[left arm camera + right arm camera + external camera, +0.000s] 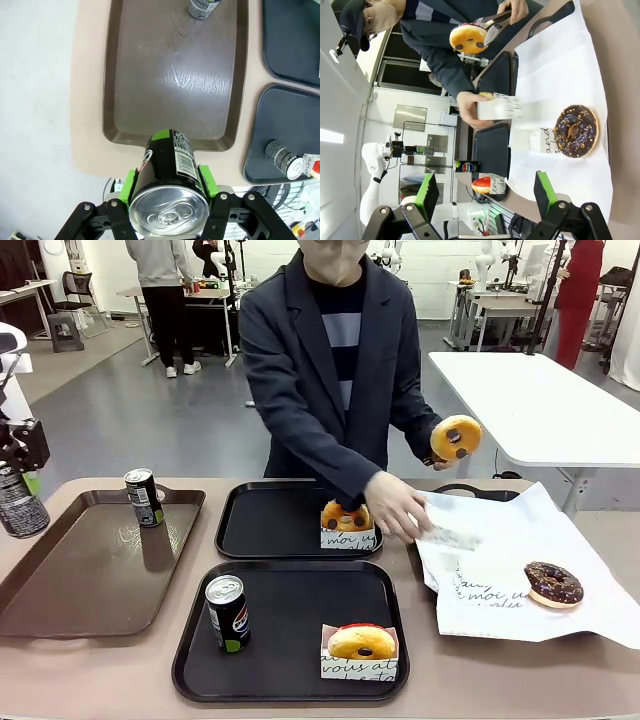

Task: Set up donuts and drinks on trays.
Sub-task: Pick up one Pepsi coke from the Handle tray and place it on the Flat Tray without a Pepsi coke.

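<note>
Left wrist view places the left gripper (pixel 170 185) clamped on a held can (pixel 167 165), with one green pad against each side of the body. The grip is on the can's wall, so the base is free for setting down. In the front view this can hangs at the far left, off the table surface, just beside the brown tray (pixel 100 570). The brown tray acts as the supply point, and a spare can (pixel 143 497) stands upright near its far edge. The near black tray (pixel 290 680) already carries a placed can (pixel 227 612) at its left and a sleeved donut (pixel 361 645) at its right, so that set appears complete. The far black tray (pixel 265 530) carries a second sleeved donut (pixel 346 522) at its right and no can. Its open left half is therefore the probable destination for the held can. The person's tongs hold a raised donut (pixel 455 437) above the white paper sheet (pixel 600 540). The person's other hand (pixel 398 505) holds a paper sleeve (pixel 450 537) just beside the far black tray, apparently to wrap that donut. A chocolate donut (pixel 553 583) lies unwrapped on the sheet. The right gripper (pixel 485 195) is held off to the side of the sheet with its jaws wide apart and nothing between them.
</note>
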Tool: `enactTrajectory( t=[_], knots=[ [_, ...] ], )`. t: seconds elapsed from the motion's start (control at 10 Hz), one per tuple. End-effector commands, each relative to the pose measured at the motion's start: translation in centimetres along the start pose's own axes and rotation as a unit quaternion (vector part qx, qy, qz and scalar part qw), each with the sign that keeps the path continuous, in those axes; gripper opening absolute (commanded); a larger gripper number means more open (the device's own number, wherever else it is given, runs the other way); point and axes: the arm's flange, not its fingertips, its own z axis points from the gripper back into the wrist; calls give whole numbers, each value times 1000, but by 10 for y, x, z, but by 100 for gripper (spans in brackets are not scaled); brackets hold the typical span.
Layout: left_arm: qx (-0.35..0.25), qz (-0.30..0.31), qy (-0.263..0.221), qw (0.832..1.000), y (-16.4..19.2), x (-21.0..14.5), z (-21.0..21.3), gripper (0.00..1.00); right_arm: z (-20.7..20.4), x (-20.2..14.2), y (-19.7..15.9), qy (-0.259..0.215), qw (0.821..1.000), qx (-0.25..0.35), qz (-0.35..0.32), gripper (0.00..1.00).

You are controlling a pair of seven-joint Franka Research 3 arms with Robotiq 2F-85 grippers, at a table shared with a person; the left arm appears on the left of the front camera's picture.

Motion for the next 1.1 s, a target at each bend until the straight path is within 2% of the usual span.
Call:
enactTrajectory(
  t=[0.0, 0.3, 0.7, 0.9, 1.0],
  knots=[
    [-1, 2, 0, 1000, 2, 1, 0, 59, 0, 2, 0, -10, 1000, 14, 10, 100],
    [38, -77, 19, 996, -65, 13, -13, 59, 0, 2, 0, -10, 1000, 14, 10, 100],
    [88, -181, 48, 978, -212, 10, -31, 59, 0, 2, 0, -10, 1000, 14, 10, 100],
    [109, -200, 72, 971, -274, 7, -55, 59, 0, 2, 0, -10, 1000, 14, 10, 100],
    [111, -202, 70, 971, -290, 9, -61, 59, 0, 2, 0, -10, 1000, 14, 10, 100]
  ],
)
